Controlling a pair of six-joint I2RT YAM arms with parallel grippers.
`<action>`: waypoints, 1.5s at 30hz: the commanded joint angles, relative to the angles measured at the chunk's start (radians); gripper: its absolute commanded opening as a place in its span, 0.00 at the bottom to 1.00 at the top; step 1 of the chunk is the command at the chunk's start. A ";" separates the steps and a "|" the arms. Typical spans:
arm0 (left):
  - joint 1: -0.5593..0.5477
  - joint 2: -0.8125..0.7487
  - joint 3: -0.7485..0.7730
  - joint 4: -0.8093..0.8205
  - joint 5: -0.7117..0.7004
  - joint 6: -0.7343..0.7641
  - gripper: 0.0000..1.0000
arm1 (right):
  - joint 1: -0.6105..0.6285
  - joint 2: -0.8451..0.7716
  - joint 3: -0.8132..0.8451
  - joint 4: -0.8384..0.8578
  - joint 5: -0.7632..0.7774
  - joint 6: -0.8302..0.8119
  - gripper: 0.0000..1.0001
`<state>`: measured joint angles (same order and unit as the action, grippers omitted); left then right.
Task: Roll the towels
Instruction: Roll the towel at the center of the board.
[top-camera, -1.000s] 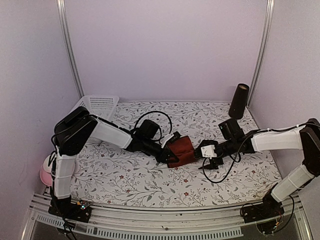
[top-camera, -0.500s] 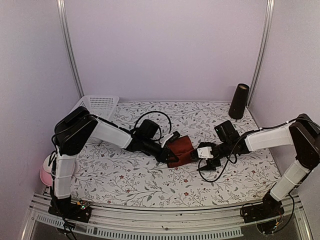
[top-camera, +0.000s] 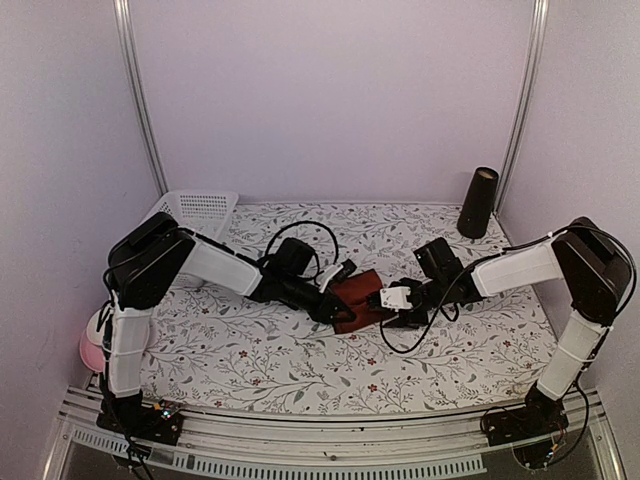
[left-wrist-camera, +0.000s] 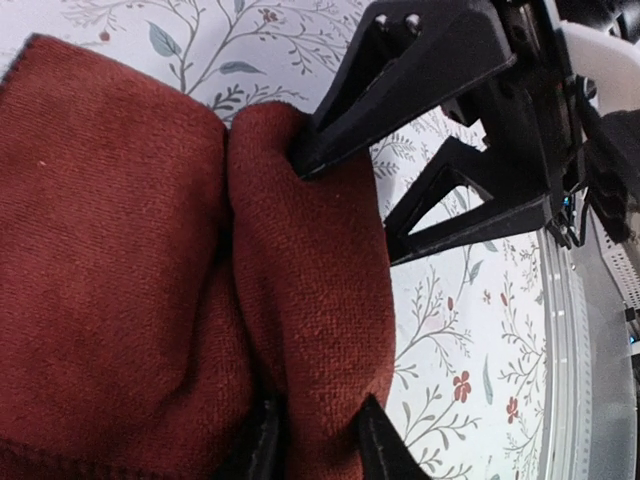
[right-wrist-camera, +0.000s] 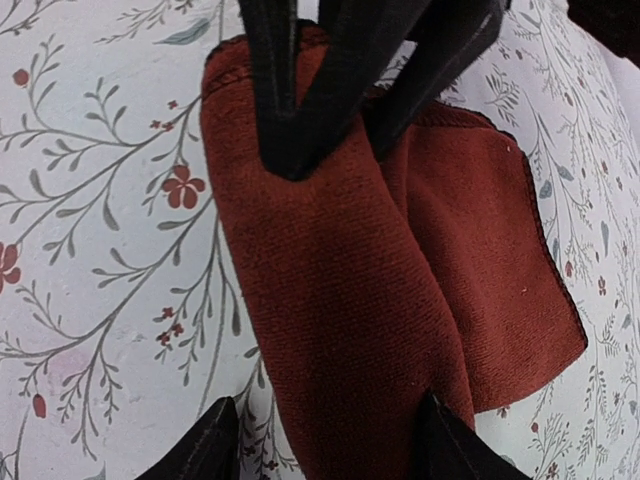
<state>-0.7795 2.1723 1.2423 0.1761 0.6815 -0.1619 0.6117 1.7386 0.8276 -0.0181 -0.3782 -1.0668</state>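
**Half Rolled Up**

The dark red-maroon soft cloth towel (top-camera: 358, 298) lies partly rolled in the middle of the flowery table (top-camera: 250, 350). The left gripper (left-wrist-camera: 315, 440) has cloth between its fingers, but nobody can tell if it squeezes. The right gripper (right-wrist-camera: 325, 445) straddles the roll, let loose.

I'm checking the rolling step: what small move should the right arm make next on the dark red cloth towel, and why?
Probably close the right gripper on the dark red cloth towel: its jaws stand open astride one end of the half-made roll, while the left gripper pinches the other end.
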 joint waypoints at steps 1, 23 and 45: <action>0.028 0.033 -0.043 -0.074 -0.076 -0.003 0.30 | 0.008 0.064 0.032 -0.039 0.084 0.054 0.54; -0.150 -0.323 -0.274 0.167 -0.469 0.504 0.87 | 0.002 0.146 0.202 -0.558 -0.073 0.008 0.12; -0.339 -0.163 -0.333 0.416 -0.721 0.748 0.66 | -0.030 0.284 0.352 -0.790 -0.210 0.075 0.17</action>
<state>-1.0958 1.9671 0.8898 0.5720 -0.0116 0.5545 0.5755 1.9488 1.2160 -0.6579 -0.5995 -1.0107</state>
